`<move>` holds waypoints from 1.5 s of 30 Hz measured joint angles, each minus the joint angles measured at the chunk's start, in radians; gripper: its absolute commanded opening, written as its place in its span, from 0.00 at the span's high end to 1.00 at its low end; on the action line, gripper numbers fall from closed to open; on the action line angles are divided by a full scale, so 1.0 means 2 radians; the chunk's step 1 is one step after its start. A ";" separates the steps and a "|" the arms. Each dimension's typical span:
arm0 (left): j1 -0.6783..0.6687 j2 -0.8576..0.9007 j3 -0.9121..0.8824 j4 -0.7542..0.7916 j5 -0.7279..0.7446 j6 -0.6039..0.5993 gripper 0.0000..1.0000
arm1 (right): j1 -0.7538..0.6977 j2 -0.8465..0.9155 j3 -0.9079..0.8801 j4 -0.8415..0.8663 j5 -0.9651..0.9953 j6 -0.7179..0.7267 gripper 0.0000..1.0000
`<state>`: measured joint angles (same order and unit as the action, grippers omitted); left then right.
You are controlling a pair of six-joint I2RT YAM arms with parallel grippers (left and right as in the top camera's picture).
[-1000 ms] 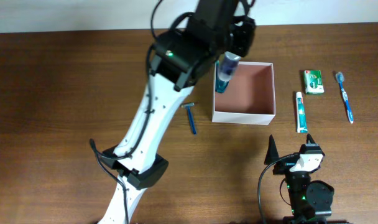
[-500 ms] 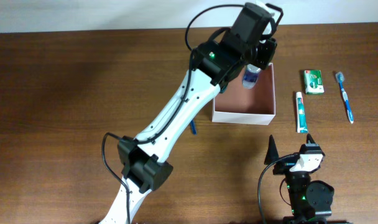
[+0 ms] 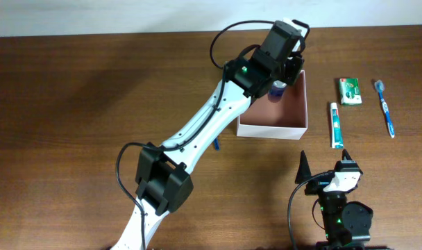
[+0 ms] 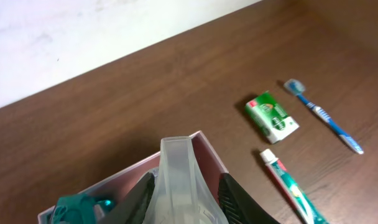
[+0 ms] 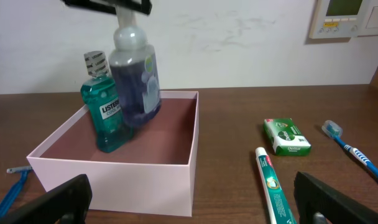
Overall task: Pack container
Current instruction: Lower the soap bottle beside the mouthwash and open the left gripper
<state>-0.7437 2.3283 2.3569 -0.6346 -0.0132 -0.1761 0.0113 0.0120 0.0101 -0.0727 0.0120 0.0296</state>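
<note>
The container (image 3: 273, 128) is a square white-walled box with a pinkish-brown floor; it also shows in the right wrist view (image 5: 114, 180) and the left wrist view (image 4: 114, 177). A green Listerine bottle (image 5: 105, 115) stands upright inside it at the far left. My left gripper (image 3: 280, 80) (image 4: 186, 186) is shut on a clear bottle of violet liquid (image 5: 136, 81) (image 4: 183, 180). It hangs slightly tilted, its base inside the walls beside the green bottle. I cannot tell whether the base touches the floor. My right gripper (image 3: 324, 158) (image 5: 192, 205) stands open near the table's front edge, with nothing between its fingers.
Right of the container lie a toothpaste tube (image 3: 334, 125) (image 5: 270, 183), a green soap packet (image 3: 349, 91) (image 5: 287, 137) and a blue toothbrush (image 3: 385, 107) (image 5: 354, 152). A blue razor (image 3: 216, 144) (image 5: 15, 186) lies left of the container, partly under my left arm.
My left arm has moved a little to the right with the violet bottle and has lowered it a good way. The right arm has not moved.
</note>
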 measured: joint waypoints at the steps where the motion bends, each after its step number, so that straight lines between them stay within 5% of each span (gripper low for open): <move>1: 0.001 0.000 -0.003 0.000 -0.003 0.000 0.89 | 0.000 0.000 0.000 0.000 0.000 0.000 0.01; 31: 0.014 0.039 -0.006 0.002 -0.012 -0.002 0.89 | 0.000 0.000 0.000 0.000 0.000 0.000 0.01; 45: 0.014 0.050 -0.006 0.002 -0.012 -0.004 0.82 | 0.000 0.000 0.000 0.000 0.000 0.000 0.01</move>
<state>-0.7158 2.4283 2.3447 -0.6300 -0.0380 -0.1837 0.0113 0.0120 0.0101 -0.0727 0.0120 0.0288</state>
